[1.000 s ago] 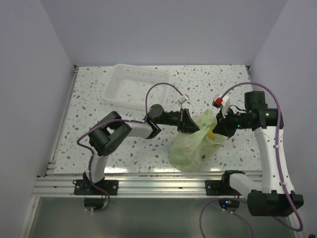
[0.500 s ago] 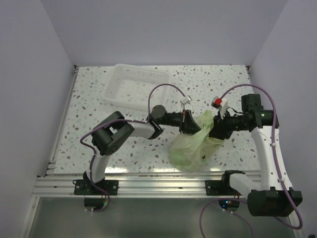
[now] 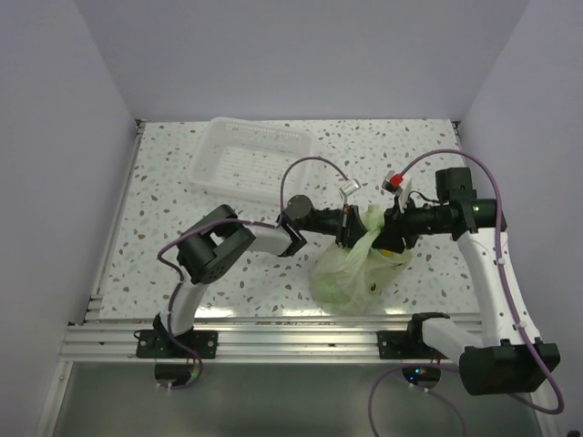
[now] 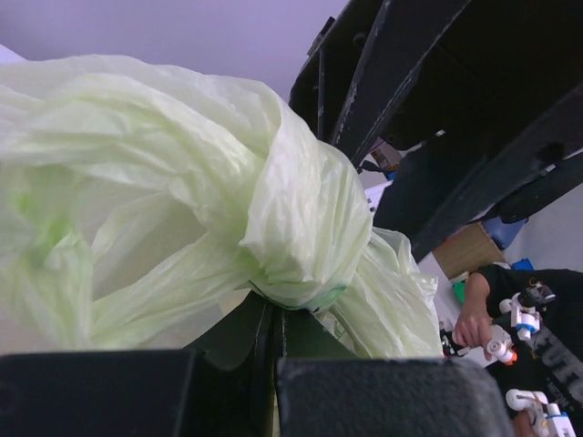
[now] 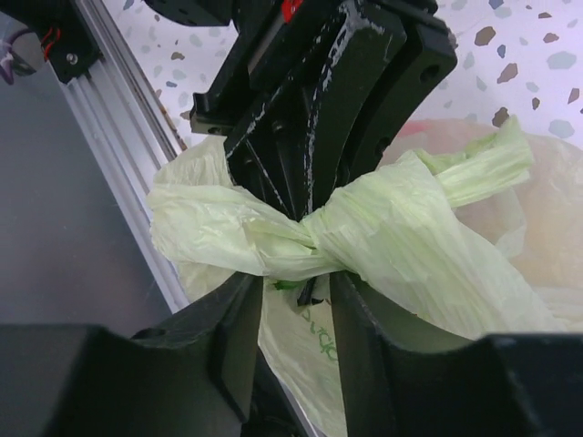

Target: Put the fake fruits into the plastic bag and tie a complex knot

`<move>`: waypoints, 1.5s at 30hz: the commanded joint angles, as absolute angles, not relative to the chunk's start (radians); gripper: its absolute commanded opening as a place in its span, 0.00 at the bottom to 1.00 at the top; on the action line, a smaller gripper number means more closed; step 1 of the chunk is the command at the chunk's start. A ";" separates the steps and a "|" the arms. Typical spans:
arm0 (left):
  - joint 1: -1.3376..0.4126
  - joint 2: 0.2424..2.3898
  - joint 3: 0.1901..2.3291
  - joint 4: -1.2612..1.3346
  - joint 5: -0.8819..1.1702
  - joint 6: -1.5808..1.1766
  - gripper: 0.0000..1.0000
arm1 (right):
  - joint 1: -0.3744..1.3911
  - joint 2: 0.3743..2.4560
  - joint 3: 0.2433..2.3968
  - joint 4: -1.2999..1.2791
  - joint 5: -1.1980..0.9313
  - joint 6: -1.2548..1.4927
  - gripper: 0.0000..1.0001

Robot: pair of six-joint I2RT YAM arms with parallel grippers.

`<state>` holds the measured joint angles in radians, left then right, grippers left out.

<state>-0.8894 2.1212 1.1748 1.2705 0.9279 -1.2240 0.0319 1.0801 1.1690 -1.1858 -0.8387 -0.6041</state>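
Desk: "As the left gripper (image 3: 353,228) and right gripper (image 3: 387,235) meet over the table (image 3: 182,205), how far along is the job?"

Photographer: "Nearly done, it seems. The fake fruits (image 3: 393,258) sit inside the plastic bag (image 3: 346,273), its handles twisted into a knot (image 5: 314,232); only tightening looks left. The left gripper pinches the knot from the left. The right gripper brackets it from the right, jaws narrowly parted, grip impossible to tell."

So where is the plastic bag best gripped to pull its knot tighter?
Probably by the twisted handle tails either side of the knot, coming in level from opposite sides. There the film is bunched into firm strands; the body of the plastic bag is slack.
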 commanded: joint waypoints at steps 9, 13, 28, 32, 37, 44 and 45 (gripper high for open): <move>-0.905 2.152 1.206 1.522 0.920 -1.330 0.00 | 0.046 1.086 1.178 -1.213 -0.796 -0.705 0.50; -0.904 2.152 1.204 1.522 0.920 -1.330 0.00 | 0.044 1.083 1.209 -1.282 -0.819 -0.750 0.50; -0.888 2.146 1.197 1.517 0.914 -1.330 0.00 | 0.043 1.095 1.378 -1.580 -0.685 -0.976 0.18; -0.890 2.146 1.200 1.517 0.916 -1.331 0.00 | 0.044 1.108 1.315 -1.563 -0.614 -0.966 0.06; -0.888 2.146 1.201 1.513 0.916 -1.330 0.00 | 0.044 1.106 1.307 -1.583 -0.621 -0.989 0.00; -0.888 2.145 1.207 1.508 0.916 -1.331 0.00 | 0.061 1.091 1.190 -1.549 -0.637 -1.037 0.00; -0.890 2.145 1.206 1.506 0.916 -1.330 0.00 | 0.060 1.089 1.189 -1.531 -0.646 -1.028 0.00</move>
